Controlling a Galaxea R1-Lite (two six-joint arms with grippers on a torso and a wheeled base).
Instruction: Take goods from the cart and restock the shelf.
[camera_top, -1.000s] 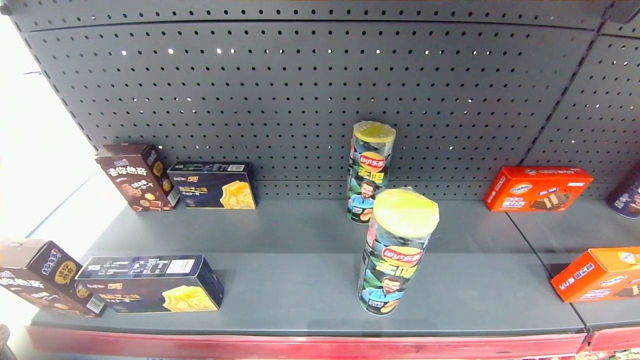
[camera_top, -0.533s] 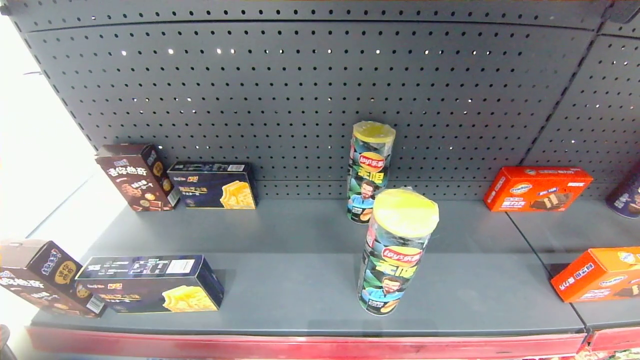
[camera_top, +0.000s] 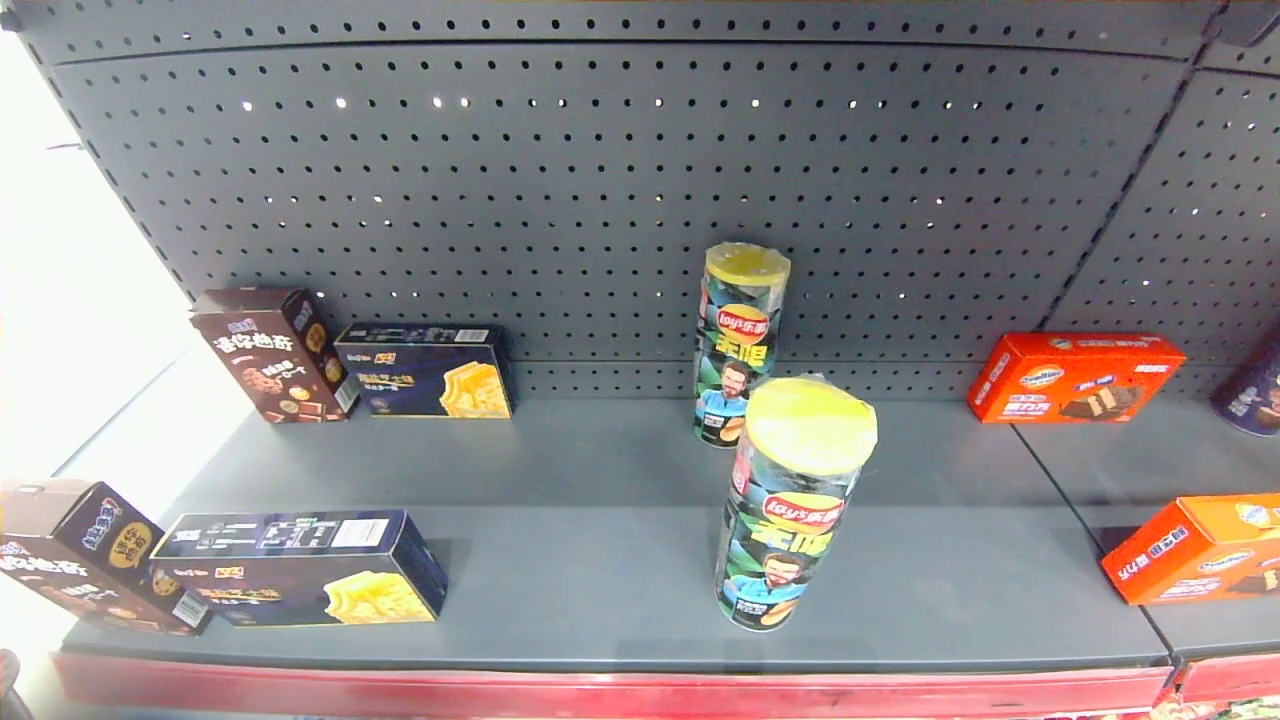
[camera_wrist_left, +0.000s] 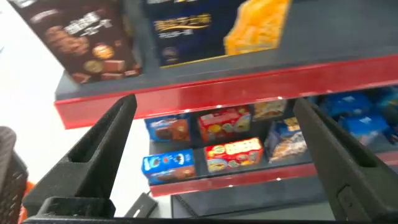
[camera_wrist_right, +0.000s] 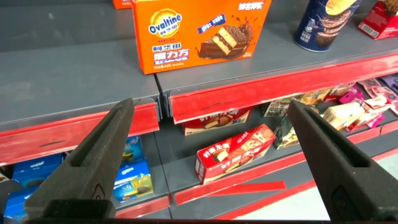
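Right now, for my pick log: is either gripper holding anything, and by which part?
Nothing is held: left gripper and right gripper both stand open, empty.

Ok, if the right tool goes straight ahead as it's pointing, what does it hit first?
Most likely the red shelf edge just under the orange box: the open right tool points about there. Depth is unclear, so it might pass beneath, toward the red box below.

The front chip can (camera_top: 790, 510) and the rear chip can (camera_top: 738, 345) have yellow lids over dark blue-green print. The shelf (camera_top: 600, 560) is grey with a red front strip; the wafer box (camera_top: 1075, 377) is orange.
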